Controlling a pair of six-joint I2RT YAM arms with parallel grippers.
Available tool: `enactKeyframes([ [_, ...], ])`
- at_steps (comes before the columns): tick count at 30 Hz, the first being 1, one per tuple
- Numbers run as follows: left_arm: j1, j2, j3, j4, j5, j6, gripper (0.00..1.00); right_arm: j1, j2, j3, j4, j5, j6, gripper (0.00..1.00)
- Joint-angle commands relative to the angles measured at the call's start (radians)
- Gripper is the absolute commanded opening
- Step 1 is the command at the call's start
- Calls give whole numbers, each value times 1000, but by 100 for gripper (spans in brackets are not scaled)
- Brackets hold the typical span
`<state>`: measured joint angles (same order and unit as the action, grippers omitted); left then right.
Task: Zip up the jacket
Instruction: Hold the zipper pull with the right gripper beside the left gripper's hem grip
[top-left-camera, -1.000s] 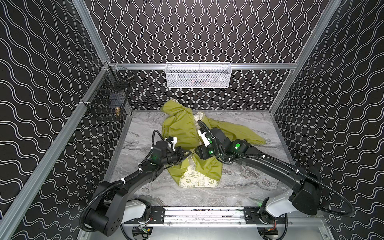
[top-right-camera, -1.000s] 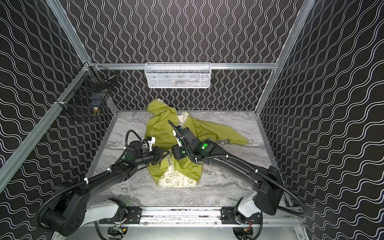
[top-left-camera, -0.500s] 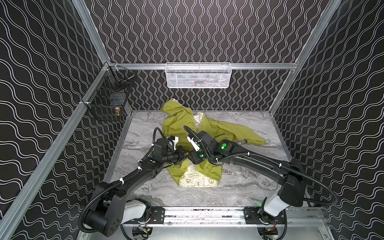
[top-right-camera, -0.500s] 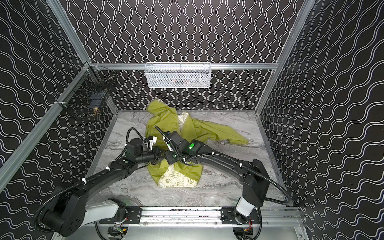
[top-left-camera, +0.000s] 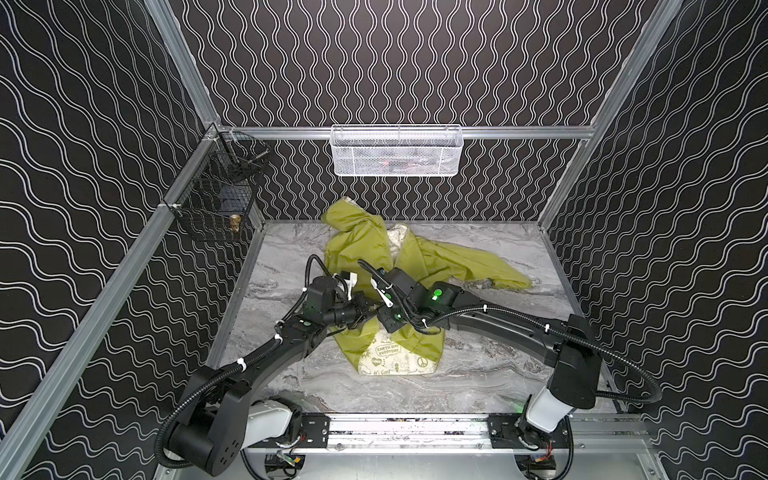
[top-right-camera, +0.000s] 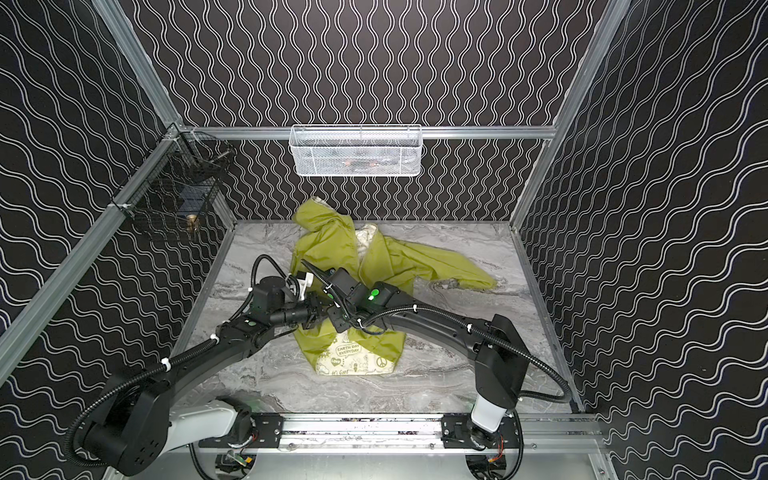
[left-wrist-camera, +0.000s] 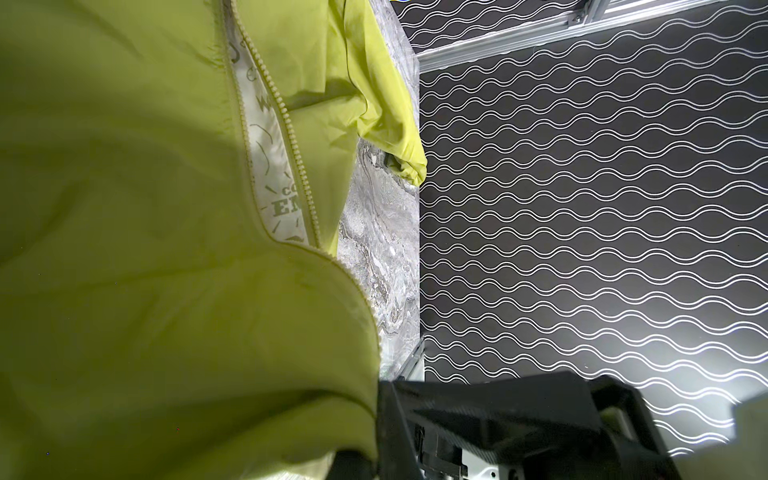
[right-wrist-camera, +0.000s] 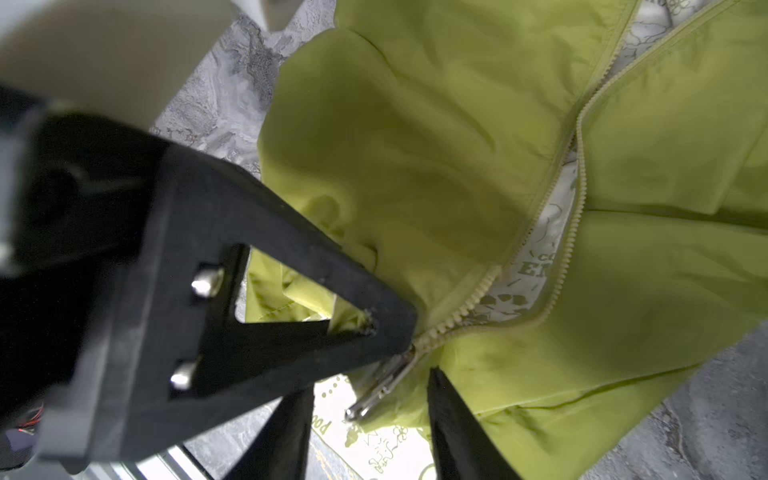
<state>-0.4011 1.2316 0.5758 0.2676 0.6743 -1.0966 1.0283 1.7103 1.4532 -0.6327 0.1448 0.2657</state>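
Item: jacket (top-left-camera: 361, 249), zipper (right-wrist-camera: 569, 232) joined at hem only, rest gaping; left gripper (top-left-camera: 362, 319) clamped on hem; right gripper (right-wrist-camera: 370, 382) part-open astride pull (right-wrist-camera: 365, 405).

Jacket (right-wrist-camera: 415, 145) thin smooth cloth; zipper pull (right-wrist-camera: 380, 388) shiny metal.

Robot lab cell: aluminium frame (top-left-camera: 519, 132), wave-patterned walls (top-left-camera: 395, 62), base rail (top-left-camera: 415, 426).

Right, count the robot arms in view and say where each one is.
2. The left arm reaches in from the front-left base, the right arm from the front-right; both meet over the jacket. None seems hidden.
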Motion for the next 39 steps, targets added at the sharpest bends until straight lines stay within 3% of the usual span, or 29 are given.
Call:
enactKeyframes([
  [1,1,-7,12,5,14,7,0,3,2,-1,-9,24,-4,44],
  [22,1,2,12,11,21,10,0,3,-33,-36,7,37,3,25],
  [35,1,5,9,16,25,12,0,1,-39,-42,8,44,2,24],
  [39,1,5,9,14,26,12,0,1,-36,-36,14,21,-4,32],
])
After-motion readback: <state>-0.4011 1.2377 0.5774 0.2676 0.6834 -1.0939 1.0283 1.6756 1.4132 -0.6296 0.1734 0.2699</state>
